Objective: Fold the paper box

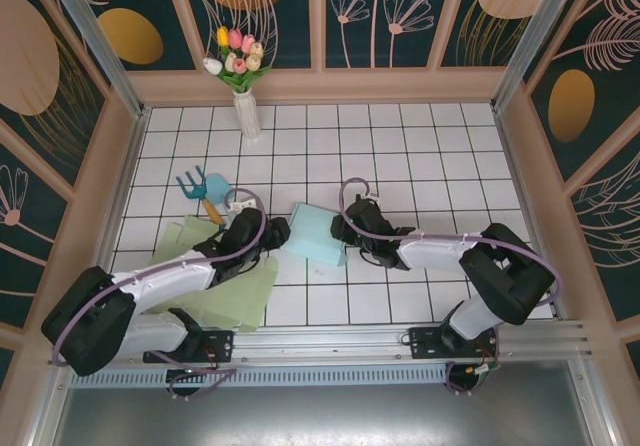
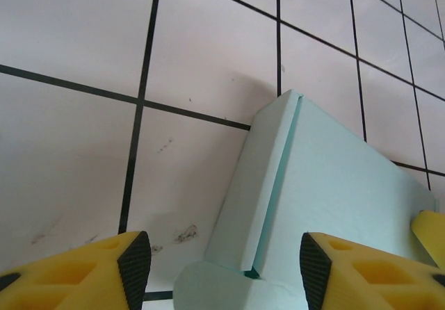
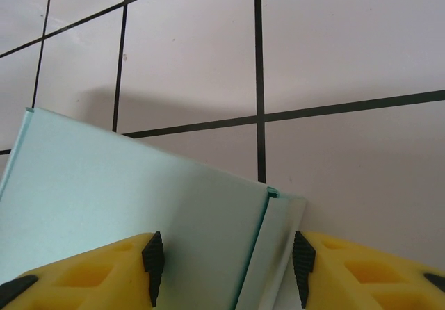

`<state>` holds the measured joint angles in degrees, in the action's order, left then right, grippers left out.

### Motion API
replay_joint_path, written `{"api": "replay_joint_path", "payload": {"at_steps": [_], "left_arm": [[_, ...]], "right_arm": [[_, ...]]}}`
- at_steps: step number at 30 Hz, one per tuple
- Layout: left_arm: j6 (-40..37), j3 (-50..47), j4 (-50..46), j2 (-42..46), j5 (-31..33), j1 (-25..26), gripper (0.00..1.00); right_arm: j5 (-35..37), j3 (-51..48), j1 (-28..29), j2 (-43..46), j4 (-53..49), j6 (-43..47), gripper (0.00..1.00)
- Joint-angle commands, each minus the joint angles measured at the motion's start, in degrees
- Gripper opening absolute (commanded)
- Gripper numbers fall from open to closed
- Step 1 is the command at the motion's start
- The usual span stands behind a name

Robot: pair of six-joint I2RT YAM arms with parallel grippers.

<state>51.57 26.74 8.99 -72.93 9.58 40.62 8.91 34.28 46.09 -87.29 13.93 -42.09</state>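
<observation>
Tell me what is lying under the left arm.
Pale green paper sheets lie flat on the tiled table beneath the left arm. It covers part of them, so their number is unclear.

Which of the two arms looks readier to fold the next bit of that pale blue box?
Probably the left. The left gripper, jaws open, straddles the loose flap of the paper box, while the right gripper mostly faces a flat side.

Bench (image 1: pixel 420 156): white tiles, black grid lines. On it: pale teal paper box (image 1: pixel 316 234), centre; light green sheets (image 1: pixel 240 296), near left; blue hand fork (image 1: pixel 205 191), left; white vase (image 1: pixel 247 116) of tulips, far side.
</observation>
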Motion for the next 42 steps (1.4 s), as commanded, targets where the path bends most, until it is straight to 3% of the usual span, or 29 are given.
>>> {"api": "replay_joint_path", "payload": {"at_steps": [1, 8, 14, 24, 36, 42], "left_arm": [[-1.9, 1.8, 0.5, -2.2, 1.3, 0.4, 0.65], [-3.6, 2.3, -0.8, -5.2, 0.5, 0.6, 0.67], [-1.9, 3.0, -1.1, -4.6, 0.6, 3.7, 0.68], [-1.8, 8.2, -4.2, -10.0, 4.3, 3.9, 0.71], [2.4, 10.5, -6.1, -15.4, -1.3, 3.9, 0.76], [4.8, 10.5, -5.6, -15.6, -4.6, 4.2, 0.73]], "right_arm": [[-1.1, -2.1, 0.1, -1.0, -0.4, 0.8, 0.55], [0.8, -6.9, 0.0, -2.7, 7.0, 0.8, 0.55], [1.1, -7.1, 0.0, -5.2, 9.4, 1.5, 0.55], [1.3, -8.9, 0.0, -3.8, 11.3, 1.9, 0.55], [3.8, -11.0, 0.0, -0.2, 10.8, 2.8, 0.55], [3.6, -11.4, 0.0, -0.7, 12.1, 2.6, 0.55]]}}
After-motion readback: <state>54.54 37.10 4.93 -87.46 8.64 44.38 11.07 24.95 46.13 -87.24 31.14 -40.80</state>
